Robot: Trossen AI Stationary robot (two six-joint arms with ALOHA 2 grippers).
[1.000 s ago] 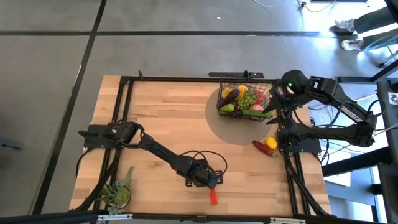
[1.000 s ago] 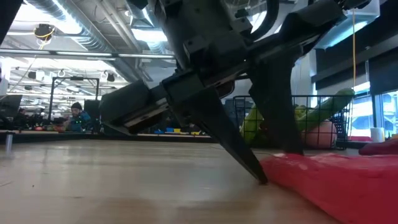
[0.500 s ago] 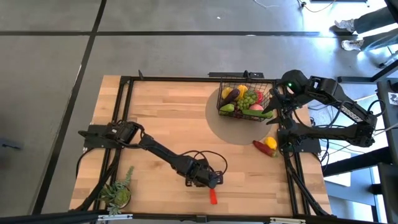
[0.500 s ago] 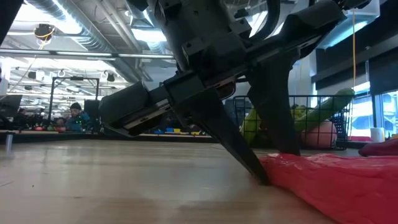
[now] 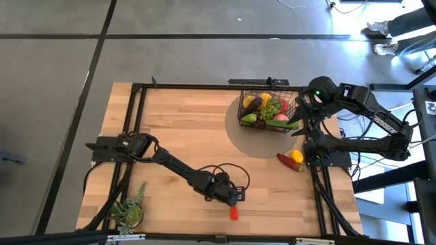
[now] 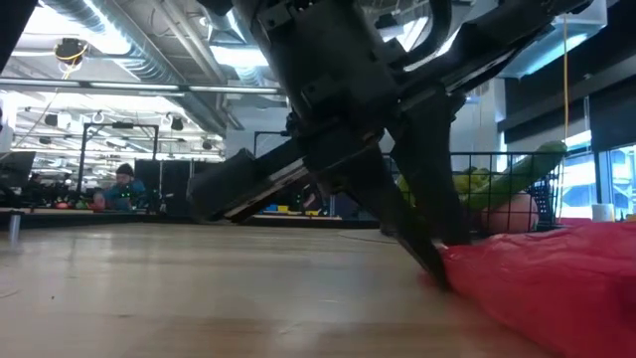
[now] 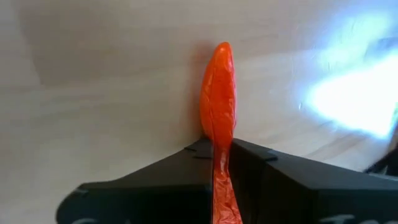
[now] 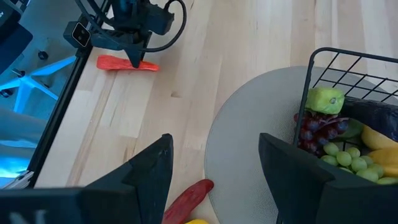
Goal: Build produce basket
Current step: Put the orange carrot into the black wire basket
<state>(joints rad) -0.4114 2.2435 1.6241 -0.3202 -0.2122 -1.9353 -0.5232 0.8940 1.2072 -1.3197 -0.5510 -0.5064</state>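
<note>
An orange-red carrot [image 5: 234, 213] lies on the wooden table near its near edge. It also shows in the left wrist view [image 7: 218, 93] and the right wrist view [image 8: 112, 63]. My left gripper [image 5: 230, 199] is shut on it. The black wire basket [image 5: 295, 103] stands at the far right on a grey round mat and holds eggplant, grapes, peach and other produce. My right gripper [image 8: 214, 180] is open and empty beside the basket's right side [image 5: 300, 112]. A red pepper [image 5: 285, 160] and a yellow fruit [image 5: 297, 156] lie on the table near the right edge. My left gripper pinches the carrot between its two fingers, around its middle [image 7: 221, 152], with the fingers across its length. The fingers [image 6: 422, 249] come from above, slanting down. The carrot lies on the table [image 6: 537, 293], its pointed end [image 7: 222, 50] sticking out beyond the fingers.
A leafy potted plant [image 5: 129, 211] stands at the near left corner. The grey mat [image 5: 248, 139] spreads from under the basket toward the table's middle. Black frame rails run along the table's edges. Bare wood lies between the carrot and the basket.
My left gripper's fingers have closed in on the carrot from either side and taken hold of it. The carrot has shifted a little on the table and shows shorter in the high view. My right arm has kept still.
</note>
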